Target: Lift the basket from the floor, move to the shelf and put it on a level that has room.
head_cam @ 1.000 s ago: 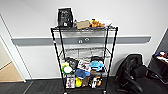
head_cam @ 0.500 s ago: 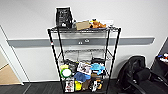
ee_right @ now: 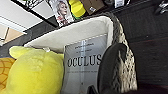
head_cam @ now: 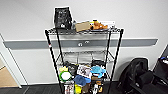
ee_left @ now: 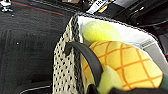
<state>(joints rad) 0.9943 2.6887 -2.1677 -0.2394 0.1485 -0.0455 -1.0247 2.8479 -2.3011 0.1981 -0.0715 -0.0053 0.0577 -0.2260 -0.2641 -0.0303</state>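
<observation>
The basket (ee_left: 65,65) shows close up in both wrist views, its cream woven wall with dark flecks standing over the dark carpet floor (ee_left: 27,42); its pale lining (ee_right: 82,32) runs along the inside; whether the basket rests on the floor or hangs clear of it cannot be told. Inside lies a yellow plush toy with an orange lattice pattern (ee_left: 125,62), a lime-yellow plush part (ee_right: 35,72) beside it, and a grey box printed "OCULUS" (ee_right: 83,61) leaning against the lining. A dark curved finger (ee_left: 88,60) of the left gripper hooks over the basket's rim, inside against the plush; a dark finger (ee_right: 110,67) of the right gripper lies over the opposite rim beside the box; how far either set of fingers is spread cannot be told.

In the head view the shelf (head_cam: 51,53), a black wire rack, stands against a white wall with a grey rail (head_cam: 140,42); its top tier carries a black bag (head_cam: 62,17), a brown cardboard box (head_cam: 82,26) and orange items (head_cam: 98,25); the second tier (head_cam: 82,53) looks bare; the lower tiers are crowded with a blue cloth (head_cam: 97,70), a printed card (head_cam: 83,70) and a green-and-white round thing (head_cam: 65,75). A black chair (head_cam: 140,77) stands to the rack's right.
</observation>
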